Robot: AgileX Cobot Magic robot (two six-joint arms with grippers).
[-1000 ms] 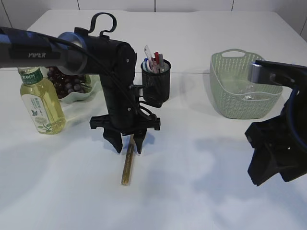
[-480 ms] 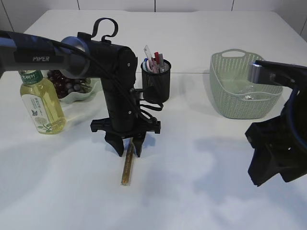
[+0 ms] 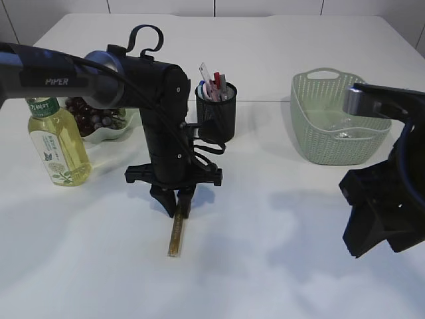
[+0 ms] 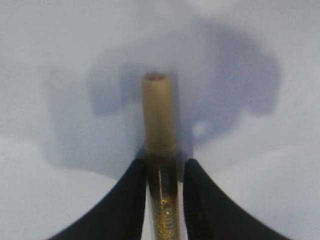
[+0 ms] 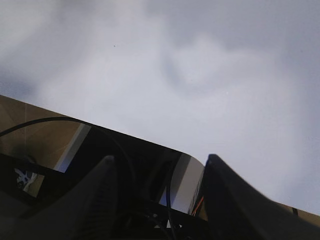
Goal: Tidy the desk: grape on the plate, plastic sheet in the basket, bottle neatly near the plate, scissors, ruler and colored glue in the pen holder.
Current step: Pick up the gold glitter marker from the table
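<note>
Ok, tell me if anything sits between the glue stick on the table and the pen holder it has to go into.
Nothing visible does. The colored glue lies on the table between the fingers of the left gripper, and the pen holder stands just behind, with bare tabletop between. The holder already has pens and a ruler inside.

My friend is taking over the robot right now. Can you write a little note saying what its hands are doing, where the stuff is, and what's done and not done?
Left gripper: down at the table, jaws tight against both sides of the gold glitter glue tube, which lies on the table, not lifted.
Right gripper: open, empty, raised off to the right.
Done: grapes on the plate; bottle upright beside the plate; clear plastic sheet seems to be in the green basket; pen holder already holds several tools.
Left: lift the glue and drop it into the pen holder.
</note>
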